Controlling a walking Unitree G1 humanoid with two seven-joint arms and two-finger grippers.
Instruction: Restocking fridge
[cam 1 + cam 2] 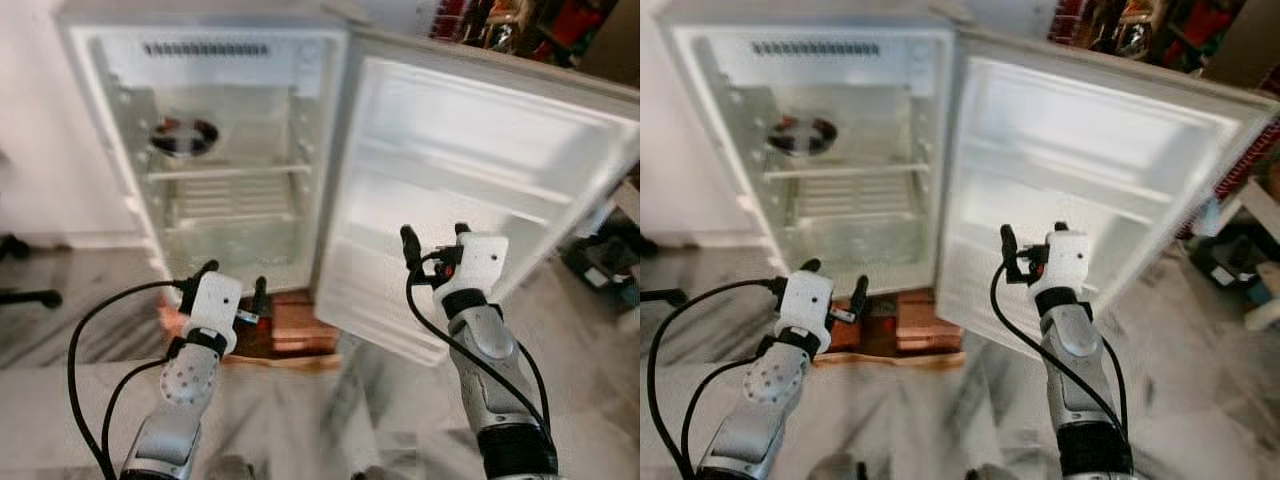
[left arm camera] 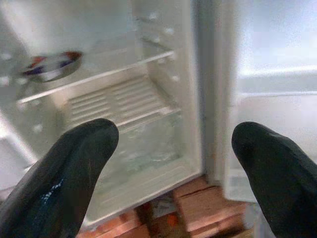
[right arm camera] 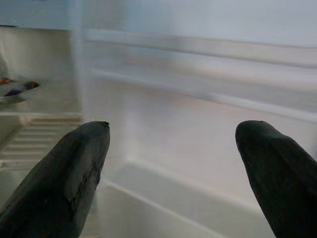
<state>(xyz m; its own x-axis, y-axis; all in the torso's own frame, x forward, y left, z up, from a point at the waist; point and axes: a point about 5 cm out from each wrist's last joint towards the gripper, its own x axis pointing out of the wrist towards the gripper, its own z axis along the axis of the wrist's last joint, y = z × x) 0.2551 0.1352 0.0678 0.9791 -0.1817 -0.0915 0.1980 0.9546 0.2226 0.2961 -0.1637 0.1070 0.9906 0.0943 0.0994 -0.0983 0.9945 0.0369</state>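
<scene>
A small white fridge (image 1: 110,160) stands open before me, its door (image 1: 480,170) swung wide to the right. A metal bowl (image 1: 184,136) with dark contents sits on the upper wire shelf (image 1: 230,172); the same bowl (image 2: 52,66) appears in the left wrist view. My left gripper (image 1: 233,279) is open and empty, low in front of the fridge's bottom edge. My right gripper (image 1: 436,243) is open and empty, held up before the lower door shelves (image 3: 198,94). Both wrist views show black fingers (image 2: 74,168) spread apart with nothing between them.
The fridge rests on a brown wooden base (image 1: 290,330) on a grey marbled floor (image 1: 300,420). Black cables (image 1: 85,350) loop from both arms. Clutter lies at the right (image 1: 600,265) and behind the door. A dark chair base (image 1: 20,290) sits at the far left.
</scene>
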